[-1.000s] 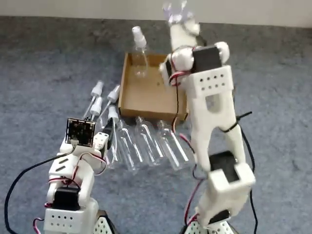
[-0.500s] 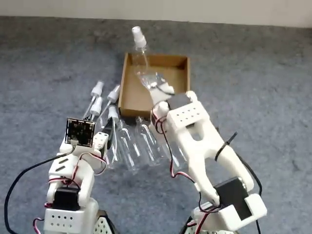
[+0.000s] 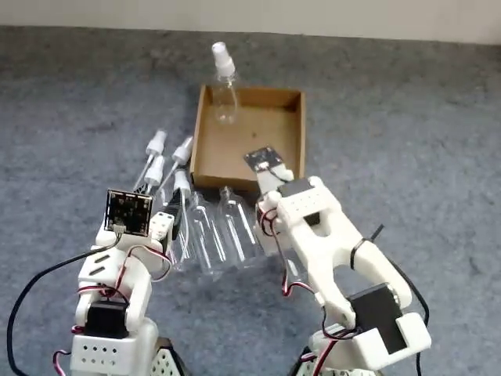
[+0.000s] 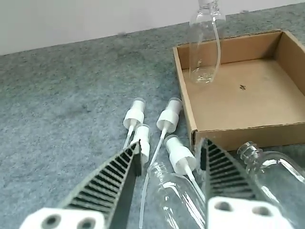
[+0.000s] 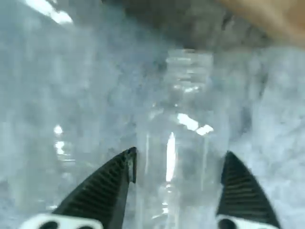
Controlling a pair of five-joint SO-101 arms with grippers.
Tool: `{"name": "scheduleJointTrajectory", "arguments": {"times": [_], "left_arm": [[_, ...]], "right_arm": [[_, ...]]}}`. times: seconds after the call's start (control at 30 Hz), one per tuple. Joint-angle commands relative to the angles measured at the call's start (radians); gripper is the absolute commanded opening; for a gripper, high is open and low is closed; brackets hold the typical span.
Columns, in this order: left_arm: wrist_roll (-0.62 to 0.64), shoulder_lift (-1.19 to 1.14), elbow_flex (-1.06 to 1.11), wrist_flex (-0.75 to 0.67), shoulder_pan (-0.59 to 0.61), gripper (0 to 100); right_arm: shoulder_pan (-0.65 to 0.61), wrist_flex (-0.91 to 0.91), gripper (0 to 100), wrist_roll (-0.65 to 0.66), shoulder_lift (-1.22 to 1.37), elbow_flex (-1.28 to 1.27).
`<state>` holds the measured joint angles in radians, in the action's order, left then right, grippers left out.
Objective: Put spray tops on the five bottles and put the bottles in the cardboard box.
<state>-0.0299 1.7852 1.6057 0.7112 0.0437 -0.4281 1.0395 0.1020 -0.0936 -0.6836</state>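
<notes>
R gripper (image 5: 180,160) is spread wide, one jaw each side of a clear topless bottle (image 5: 183,119). That bottle lies on the grey carpet (image 5: 57,71) w/ its threaded neck pointing away from the wrist cam; can't tell if the jaws touch the plastic. In the high view the R arm (image 3: 313,223) bends low over that end of the bottle row (image 3: 235,227), wrist just in front of the cardboard box (image 3: 215,176). L gripper (image 4: 169,145) is spread too, fingers apart and low over the other end of the row. From its wrist cam, a loose spray top (image 4: 178,155) and the open neck of a 2nd bottle (image 4: 167,186) lie btwn the fingers, top just beside neck. A 3rd bottle (image 4: 269,164) lies next over, its mouth near the box's front wall (image 4: 238,131). The row lies side by side on the carpet (image 3: 407,117), necks toward the box, just in front of it. Three more spray tops (image 4: 141,138) lie close together on the carpet beside the box's near corner, on the L arm's side, dip tubes trailing toward the arms. Inside the box, a capped bottle (image 3: 225,98) (image 4: 205,52) w/ its spray top fitted stands upright in the far corner on the L arm's side.
</notes>
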Motion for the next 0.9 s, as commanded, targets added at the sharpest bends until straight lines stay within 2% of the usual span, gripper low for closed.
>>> {"name": "scheduleJointTrajectory", "arguments": {"times": [0.0, 0.2, 0.3, 0.5, 0.57, 0.7, 0.87], "left_arm": [[-0.006, 0.012, -0.008, -0.02, 0.005, 16], [-0.006, 0.008, -0.016, -0.015, 0.005, 16], [-0.029, 0.001, -0.088, 0.008, 0.012, 16], [-0.133, -0.039, -0.263, 0.187, 0.008, 16], [-0.199, -0.133, -0.331, 0.218, 0.015, 16], [-0.216, -0.423, -0.549, 0.241, 0.087, 16], [-0.287, -0.895, -0.915, 0.399, 0.116, 16]], "right_arm": [[0.114, -0.022, 16.1, 0.043, -0.058, -0.016], [0.354, -0.022, 9.4, 0.137, -0.059, -0.015], [0.387, -0.021, 9.1, 0.161, -0.058, -0.022], [0.387, -0.099, 9.1, 0.164, -0.058, -0.11], [0.387, -0.165, 9.1, 0.164, -0.054, -0.154], [0.387, -0.213, 9.2, 0.166, -0.059, -0.213], [0.387, -0.214, 9.2, 0.166, -0.059, -0.225]]}}
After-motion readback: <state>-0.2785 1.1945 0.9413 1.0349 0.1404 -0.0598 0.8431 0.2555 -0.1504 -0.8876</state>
